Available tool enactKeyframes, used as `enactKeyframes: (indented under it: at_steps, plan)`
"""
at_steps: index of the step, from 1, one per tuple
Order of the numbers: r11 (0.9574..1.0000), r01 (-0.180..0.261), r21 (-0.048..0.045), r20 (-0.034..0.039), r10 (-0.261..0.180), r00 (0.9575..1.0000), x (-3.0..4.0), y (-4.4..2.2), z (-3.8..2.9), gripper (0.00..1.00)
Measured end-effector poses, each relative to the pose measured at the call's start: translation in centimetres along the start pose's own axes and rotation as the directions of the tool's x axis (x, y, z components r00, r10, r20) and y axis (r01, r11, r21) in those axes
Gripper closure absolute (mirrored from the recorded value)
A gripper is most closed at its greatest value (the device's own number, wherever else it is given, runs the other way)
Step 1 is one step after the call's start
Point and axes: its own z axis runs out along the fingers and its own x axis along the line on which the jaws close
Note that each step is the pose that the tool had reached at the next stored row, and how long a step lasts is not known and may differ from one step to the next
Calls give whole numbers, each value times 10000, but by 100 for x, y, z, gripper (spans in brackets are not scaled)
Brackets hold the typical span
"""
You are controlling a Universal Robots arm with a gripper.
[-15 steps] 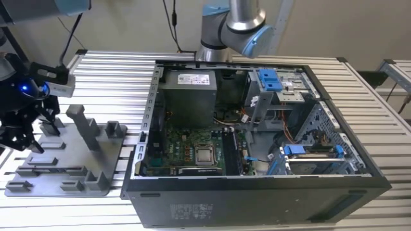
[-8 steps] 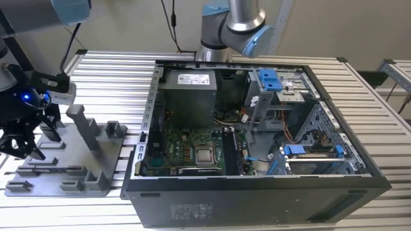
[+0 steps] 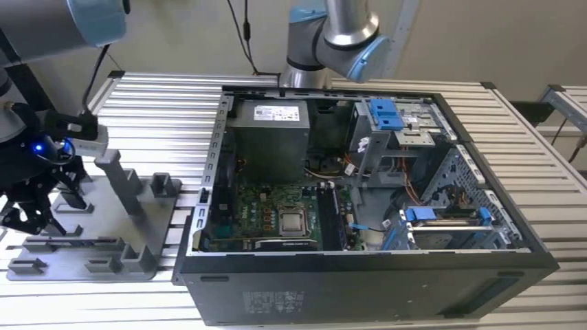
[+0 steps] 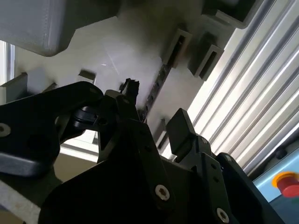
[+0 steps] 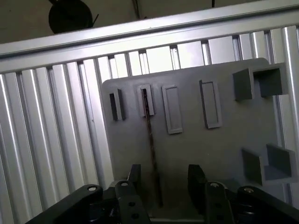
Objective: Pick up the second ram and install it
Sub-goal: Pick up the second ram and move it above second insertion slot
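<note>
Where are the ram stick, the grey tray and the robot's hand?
second ram (image 5: 152, 149), first wrist view, middle of its thin edge.
grey fixture tray (image 5: 224, 149), first wrist view, bare flat floor.
hand (image 5: 164, 179), first wrist view, midway between its two fingertips.

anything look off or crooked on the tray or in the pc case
Nothing stands out. The second ram stands on edge, straight in its slot on the grey tray, between the fingers of the open gripper. The computer case lies open with nothing visibly spilled.
</note>
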Motion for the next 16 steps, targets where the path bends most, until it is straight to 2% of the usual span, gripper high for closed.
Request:
enactKeyframes:
  at_steps: [4,10,16]
  plan:
    - [10000,43,5,1,-43,10000,7,34,39,46]
    - [10000,43,5,-10,-43,10000,7,37,45,46]
    - [10000,43,5,-11,-43,10000,13,69,103,46]
